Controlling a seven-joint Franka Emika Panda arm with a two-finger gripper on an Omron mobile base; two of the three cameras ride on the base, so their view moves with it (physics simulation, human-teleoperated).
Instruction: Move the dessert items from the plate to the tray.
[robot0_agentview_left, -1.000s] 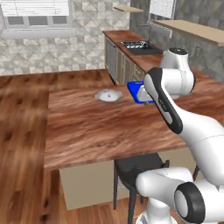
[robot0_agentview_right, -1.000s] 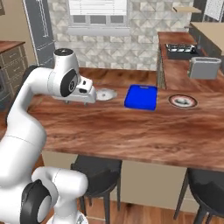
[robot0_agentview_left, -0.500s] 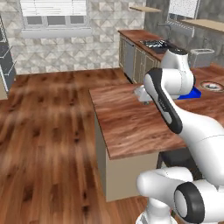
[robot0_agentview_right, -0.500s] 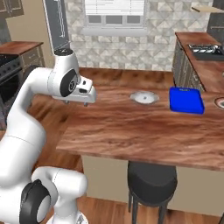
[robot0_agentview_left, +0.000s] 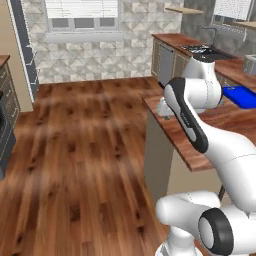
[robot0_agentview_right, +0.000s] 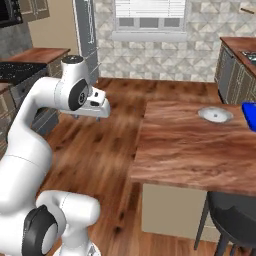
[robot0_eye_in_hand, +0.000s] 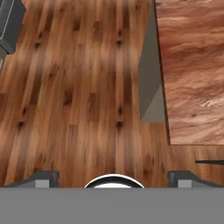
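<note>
Gripper: the gripper (robot0_eye_in_hand: 113, 178) hangs above the wooden floor (robot0_eye_in_hand: 78, 87), off the end of the island counter (robot0_eye_in_hand: 192, 65); in the hand view its two dark fingertips (robot0_eye_in_hand: 43, 177) stand far apart at the bottom corners with nothing between them, so the fingers are released and hold nothing
Arm: in the right base view the white arm (robot0_agentview_right: 35, 125) reaches forward with the hand (robot0_agentview_right: 95, 104) level and out over the floor, to the left of the counter's end (robot0_agentview_right: 145, 145); in the left base view the arm covers the hand
Plate: a round pale plate (robot0_agentview_right: 215, 114) lies flat on the far part of the counter top in the right base view, near the blue tray, well apart from the gripper
Plate contents: whether any dessert items lie on it cannot be told, the plate is too small and blurred; only a faint darker mark shows at its middle
Tray: the bright blue tray (robot0_agentview_left: 242, 96) lies on the counter beyond the arm in the left base view; in the right base view just its corner (robot0_agentview_right: 250, 114) shows at the right edge, just right of the plate and apart from it
Tray contents: the visible blue surface shows nothing lying on it
Counter: reddish-brown wood grain top, with a grey side panel (robot0_eye_in_hand: 151, 83) below its end
Stool: a dark seat (robot0_agentview_right: 232, 212) stands under the counter's near edge
</note>
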